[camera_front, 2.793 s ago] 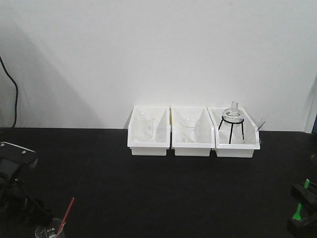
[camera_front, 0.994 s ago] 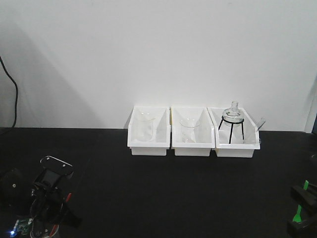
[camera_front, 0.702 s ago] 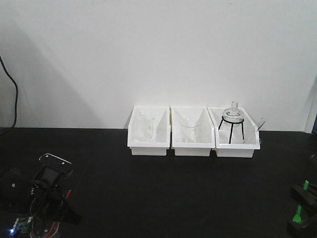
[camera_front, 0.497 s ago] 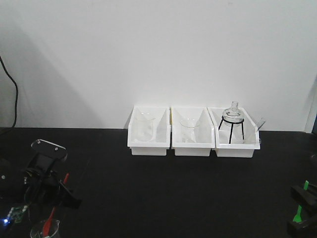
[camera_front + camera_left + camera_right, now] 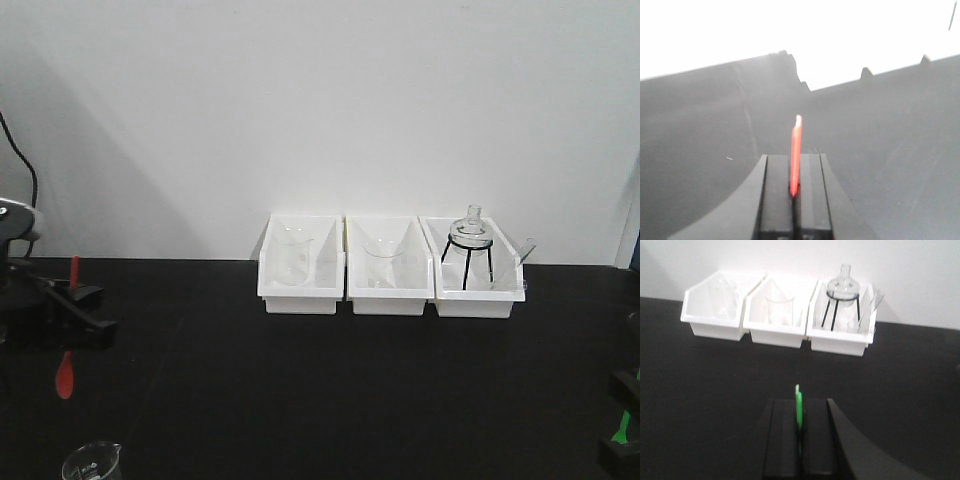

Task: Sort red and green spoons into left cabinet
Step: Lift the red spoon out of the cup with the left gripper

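Flagging slip risk: left gripper point(image 5: 794, 159) is clamped on red spoon point(image 5: 796, 150), bowl dangling toward 6 o'clock at 9 o'clock of front view; right gripper point(image 5: 799, 401) pinches green spoon point(image 5: 798, 394). Thin handles could pivot; left cabinet unseen

- Red spoon point(image 5: 796, 150): bowl hidden beneath left gripper point(image 5: 794, 165) in wrist view; background there blurred, unidentifiable.
- Green spoon point(image 5: 798, 405): thin sliver only, bowl hidden behind right gripper point(image 5: 799, 412).
- Beaker point(image 5: 92, 464), front left corner of bench point(image 5: 350, 400): base cut off by picture edge.
- Right gripper, front right corner: largely cropped.
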Available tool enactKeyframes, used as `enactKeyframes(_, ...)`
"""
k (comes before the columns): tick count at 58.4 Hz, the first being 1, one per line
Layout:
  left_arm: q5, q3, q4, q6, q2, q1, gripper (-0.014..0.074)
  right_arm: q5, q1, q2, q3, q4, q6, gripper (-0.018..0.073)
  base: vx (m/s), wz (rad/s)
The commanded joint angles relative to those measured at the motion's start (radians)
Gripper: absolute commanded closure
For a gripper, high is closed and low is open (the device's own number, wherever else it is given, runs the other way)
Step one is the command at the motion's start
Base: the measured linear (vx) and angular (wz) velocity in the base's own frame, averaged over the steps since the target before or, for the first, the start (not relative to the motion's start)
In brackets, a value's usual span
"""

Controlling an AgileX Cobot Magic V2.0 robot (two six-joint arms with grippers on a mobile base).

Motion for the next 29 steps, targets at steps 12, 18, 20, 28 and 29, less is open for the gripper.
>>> enactKeyframes(12,-0.194,0.231,-0.020,-0.007,-0.337,-0.006,0.0600,-0.024,-0.005,-0.171,-0.036,-0.283,0.295,0.0562,0.00,0.00)
enactKeyframes(18,-0.228,0.316,-0.020,-0.007,-0.443,-0.006,0.0600,-0.057,-0.005,-0.207,-0.036,-0.431,0.455,0.0562,0.00,0.00)
enactKeyframes(20,-0.228,0.337,-0.020,-0.007,-0.482,-0.006,0.0600,-0.073,-0.005,-0.217,-0.036,-0.491,0.505,0.0562,0.00,0.00)
enactKeyframes(28,-0.239,0.406,-0.020,-0.007,-0.595,-0.006,0.0600,-0.127,-0.005,-0.232,-0.036,-0.689,0.660,0.0562,0.00,0.00)
enactKeyframes(29,-0.239,0.414,-0.020,-0.007,-0.609,-0.006,0.0600,-0.130,-0.005,-0.234,-0.036,-0.706,0.675,0.0562,0.00,0.00)
